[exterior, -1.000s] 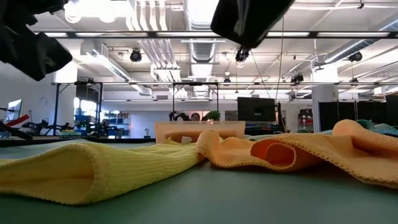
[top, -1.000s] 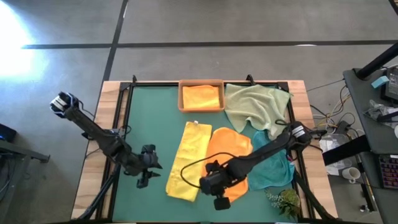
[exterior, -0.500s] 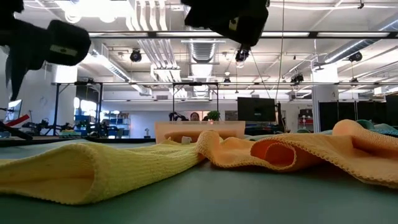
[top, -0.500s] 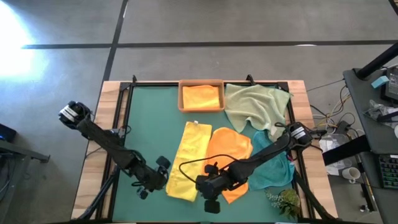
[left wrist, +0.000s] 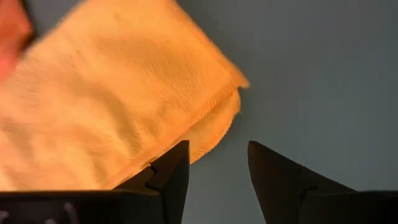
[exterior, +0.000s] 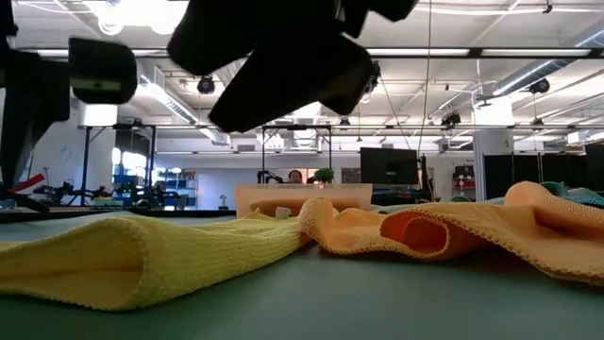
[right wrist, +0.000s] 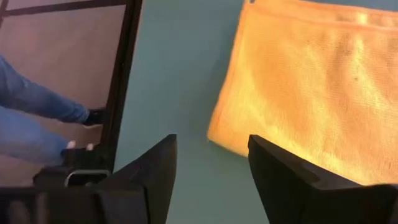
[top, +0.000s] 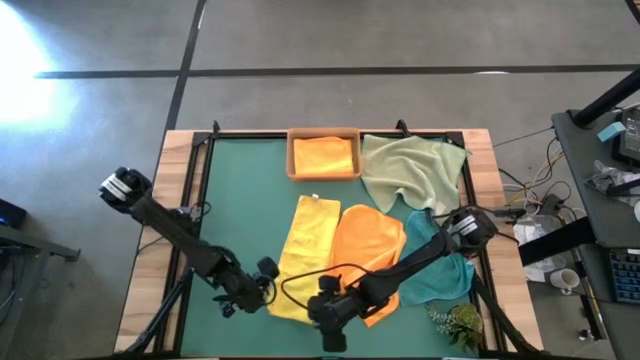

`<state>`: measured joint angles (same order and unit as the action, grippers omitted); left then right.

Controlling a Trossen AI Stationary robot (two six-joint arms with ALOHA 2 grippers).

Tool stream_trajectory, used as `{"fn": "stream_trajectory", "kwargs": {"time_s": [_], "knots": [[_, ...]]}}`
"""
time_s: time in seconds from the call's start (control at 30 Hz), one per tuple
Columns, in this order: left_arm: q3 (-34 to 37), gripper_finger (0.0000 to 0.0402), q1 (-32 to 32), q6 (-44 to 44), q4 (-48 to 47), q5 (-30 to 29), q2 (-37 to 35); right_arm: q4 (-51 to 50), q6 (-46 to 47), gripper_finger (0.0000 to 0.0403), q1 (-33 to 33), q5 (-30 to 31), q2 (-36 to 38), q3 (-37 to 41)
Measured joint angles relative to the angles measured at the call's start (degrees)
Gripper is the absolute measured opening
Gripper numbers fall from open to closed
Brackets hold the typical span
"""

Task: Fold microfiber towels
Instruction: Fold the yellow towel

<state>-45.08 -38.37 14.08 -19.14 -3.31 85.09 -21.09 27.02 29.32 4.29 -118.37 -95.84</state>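
With both the left gripper (left wrist: pixel 214 163) and right gripper (right wrist: pixel 211 163) parted and empty, we judge the yellow towel (top: pixel 300 260) limp (light, floppy): pinch its near corners.

We take the wooden tray (top: pixel 323 173) as our landmark. Inside it we see a folded orange towel (top: pixel 323 155) lying flat. Just beside the tray, toward the right arm's side, a pale green towel (top: pixel 408 173) lies rumpled and spread. Nearer the front edge than the tray, a yellow towel (top: pixel 301 258) lies folded into a long strip, with a second orange towel (top: pixel 368 250) touching it. Farther along, a teal towel (top: pixel 438 272) lies crumpled, partly under the pale green one.
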Motion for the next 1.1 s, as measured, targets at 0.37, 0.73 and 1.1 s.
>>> {"fn": "stream_trajectory", "kwargs": {"time_s": [0.37,0.73,1.1], "knots": [[-2.3,0.0148,-1.8,-0.2,1.4,-3.5,6.0,2.5,-0.1,0.0189,0.4,0.8,-3.6,-0.5],[-1.3,0.0148,-2.0,0.0,7.8,-4.9,7.7,3.8,0.4,0.0189,0.4,3.3,-5.7,-0.5],[-1.9,0.0143,-1.9,-0.2,9.9,-10.0,11.5,3.6,0.0,0.0189,0.5,3.4,-5.7,-0.5]]}}
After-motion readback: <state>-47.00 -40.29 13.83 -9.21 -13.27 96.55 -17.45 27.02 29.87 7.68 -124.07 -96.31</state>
